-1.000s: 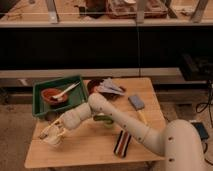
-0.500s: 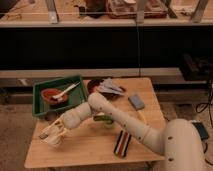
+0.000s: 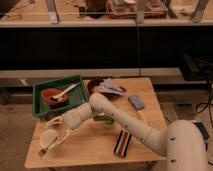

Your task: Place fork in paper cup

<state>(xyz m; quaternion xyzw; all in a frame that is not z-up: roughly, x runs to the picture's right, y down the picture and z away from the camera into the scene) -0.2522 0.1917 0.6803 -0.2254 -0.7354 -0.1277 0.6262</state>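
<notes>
The white paper cup [image 3: 48,138] stands near the front left corner of the wooden table [image 3: 95,147]. My gripper [image 3: 57,125] hangs just above and to the right of the cup's rim, at the end of the pale arm that reaches in from the lower right. A thin shiny fork [image 3: 54,144] slants from under the gripper down-left across the cup's rim. The gripper is open and does not hold the fork.
A green tray [image 3: 75,100] at the back left holds a reddish-brown bowl [image 3: 50,94] with a pale utensil [image 3: 66,91]. A green cup [image 3: 105,121] sits behind my arm. A dark plate [image 3: 99,85], a blue sponge [image 3: 136,102] and a striped object [image 3: 121,143] lie to the right.
</notes>
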